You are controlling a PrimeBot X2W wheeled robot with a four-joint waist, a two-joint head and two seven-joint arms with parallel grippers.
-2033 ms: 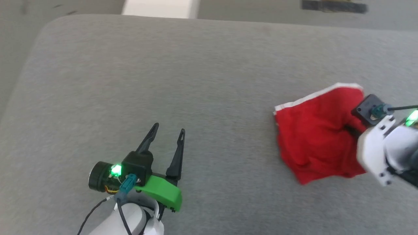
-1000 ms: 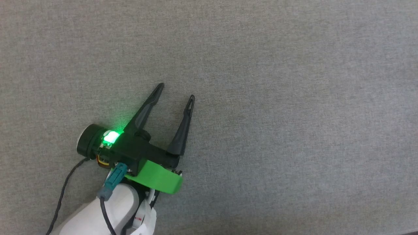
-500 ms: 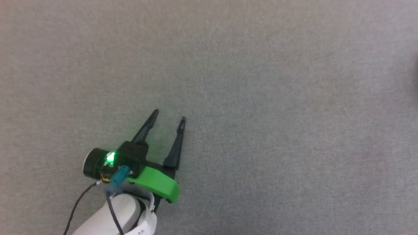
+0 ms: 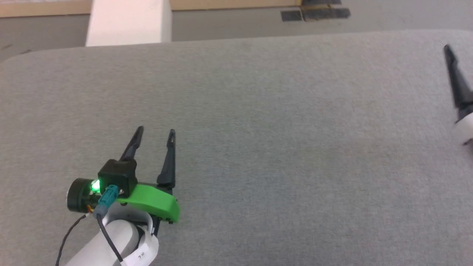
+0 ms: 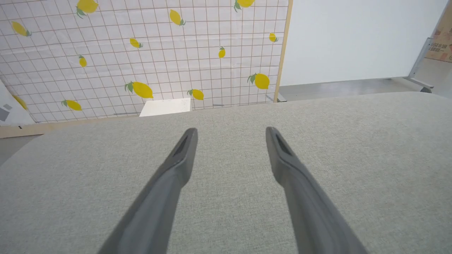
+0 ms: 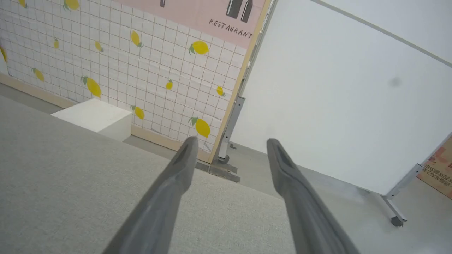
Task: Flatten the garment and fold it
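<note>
While I am looking down through the head camera, the left gripper (image 4: 155,130) is hanging over the big grey cushion (image 4: 281,111) at the lower left. Its two dark fingers (image 5: 176,169) are standing wide apart and are holding nothing. A small green light (image 4: 96,185) is glowing on its back, and a bright green cover (image 4: 155,205) is sitting just beside that light. The right gripper (image 4: 456,79) is peeking in at the far right edge, where I am seeing one dark finger pointing up and away from me. Through its own wrist camera its fingers (image 6: 166,197) are also spreading wide, with only air between them, and they are pointing over the far edge of the cushion toward the floor (image 6: 254,169). A white box (image 4: 127,22) is sitting on the floor past the cushion. Behind it a wall with yellow lemons (image 5: 141,53) is standing next to a plain white board (image 6: 335,106). I am hunting for the garment, but I cannot tell where it is lying. The part of the cushion between the two grippers is looking flat and smooth.
</note>
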